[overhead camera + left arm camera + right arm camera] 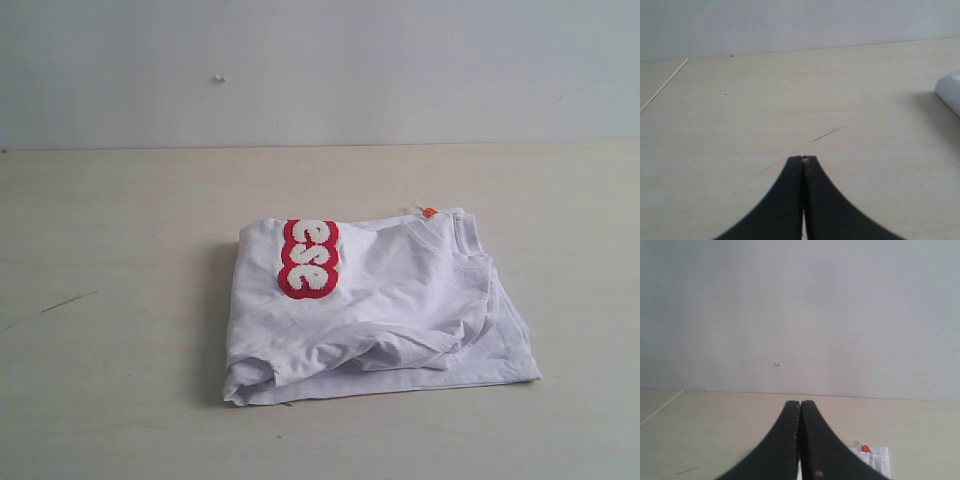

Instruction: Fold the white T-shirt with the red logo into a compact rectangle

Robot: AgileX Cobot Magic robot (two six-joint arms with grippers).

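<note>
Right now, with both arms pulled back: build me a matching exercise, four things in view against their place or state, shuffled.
Things:
1. wrinkled white cotton T-shirt
2. long red fuzzy logo patch
3. small orange neck tag
4. black left end effector

Place or state:
A. shut, holding nothing
B. beside the ribbed collar
C. folded, lying on the beige table
D. on the fold's top face

Pairs: 1-C, 2-D, 3-B, 4-A

Lab-like: bare wooden tabletop (120,400), blank wall (400,70)

Exterior overlooks the white T-shirt (400,290); wrist cameras glimpse its edge.
</note>
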